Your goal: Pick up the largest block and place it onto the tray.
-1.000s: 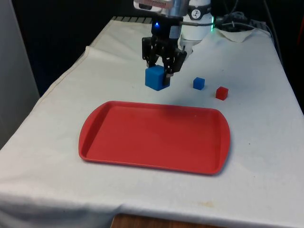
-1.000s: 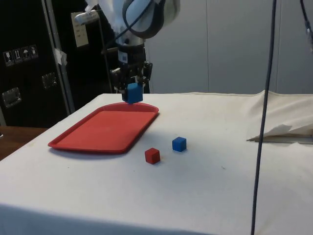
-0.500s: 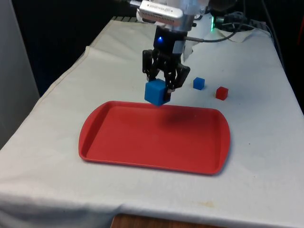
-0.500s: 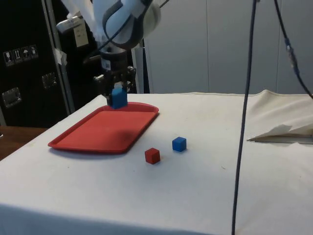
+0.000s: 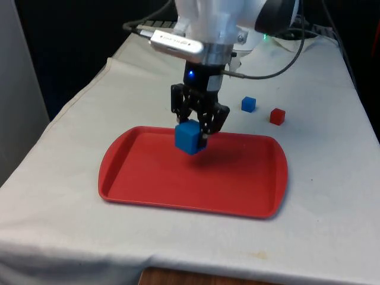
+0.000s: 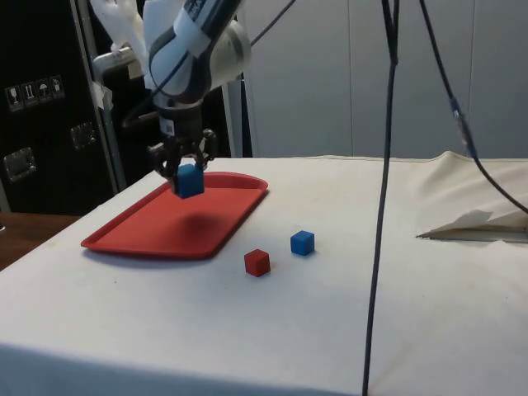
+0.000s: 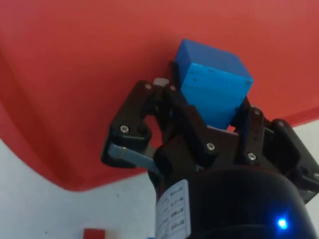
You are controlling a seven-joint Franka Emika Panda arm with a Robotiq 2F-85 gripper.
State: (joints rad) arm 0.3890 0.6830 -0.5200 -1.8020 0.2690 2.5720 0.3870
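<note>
The large blue block point(image 5: 189, 137) hangs in the air over the red tray point(image 5: 136, 178), above its far middle part. My gripper point(image 5: 194, 132) is shut on it. From the side, the large blue block point(image 6: 189, 180) floats a little above the red tray point(image 6: 148, 229), held by my gripper point(image 6: 185, 172). In the wrist view the blue block point(image 7: 213, 89) sits clamped between the black fingers point(image 7: 185, 113), with the tray's red floor point(image 7: 84, 55) behind it.
A small blue block point(image 5: 248, 104) and a small red block point(image 5: 276, 116) lie on the white cloth beyond the tray, toward the front view's right. From the side they are the blue cube point(image 6: 302, 242) and red cube point(image 6: 257, 262). A black cable point(image 6: 381, 206) hangs down.
My gripper carried the large blue block from near the tray's far edge to farther over the tray, coming toward the front camera and dropping slightly. The small blocks stayed put.
</note>
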